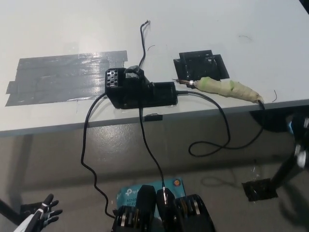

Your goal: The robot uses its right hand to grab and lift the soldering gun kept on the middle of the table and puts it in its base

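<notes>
Iron (226, 88) lies flat on the worktop (203, 29), tip toward the base (137, 89) and just beside its right end, handle wrapped in pale tape; its cord (219, 125) loops off the front edge. Base stand holds nothing. Left hand (42, 212) hangs low, below the worktop, fingers spread, holding nothing. Right hand (300, 145) is only partly visible at the frame's right edge, above the worktop's height; finger state cannot be told. Judgement: task not started. Reach, grasp, lift and seating in the base all remain.
</notes>
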